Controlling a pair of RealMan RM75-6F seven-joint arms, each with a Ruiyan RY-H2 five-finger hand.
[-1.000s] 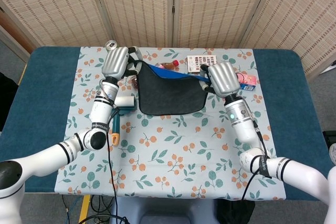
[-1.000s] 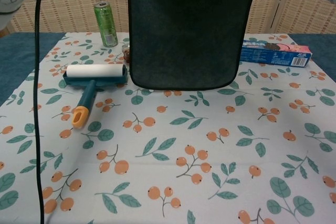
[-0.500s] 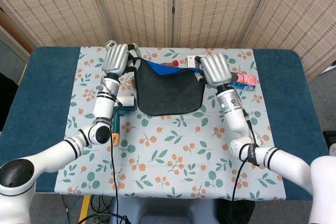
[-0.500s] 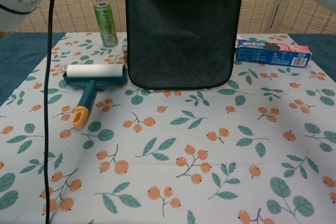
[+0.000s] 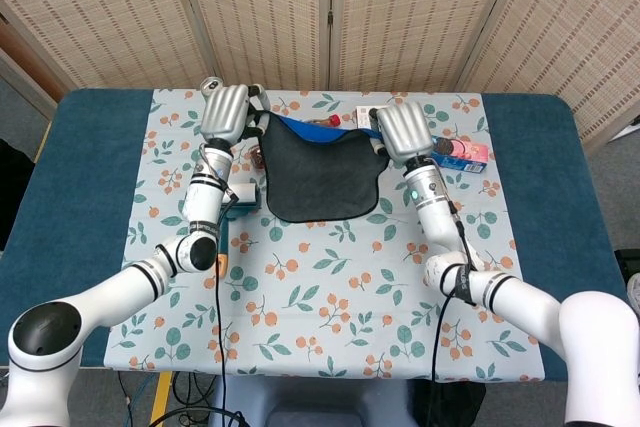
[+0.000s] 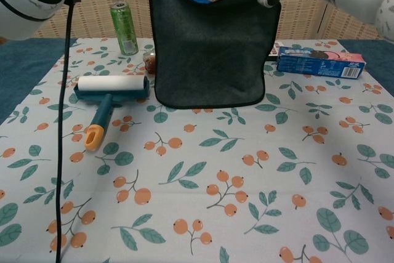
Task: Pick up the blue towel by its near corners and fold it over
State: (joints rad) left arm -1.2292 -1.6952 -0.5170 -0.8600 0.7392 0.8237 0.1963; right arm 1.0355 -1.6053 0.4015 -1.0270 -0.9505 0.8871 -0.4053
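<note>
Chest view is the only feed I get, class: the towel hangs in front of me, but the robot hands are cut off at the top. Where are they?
Observer: In the head view, the left robot hand and the right robot hand each hold an upper corner of the towel.
Operator: What lies behind the towel?
Observer: A checkered card lies on the table, just beyond the right robot hand.
Operator: Anything else back there?
Observer: A small reddish item lies beyond the towel's middle. I cannot tell what it is.
</note>
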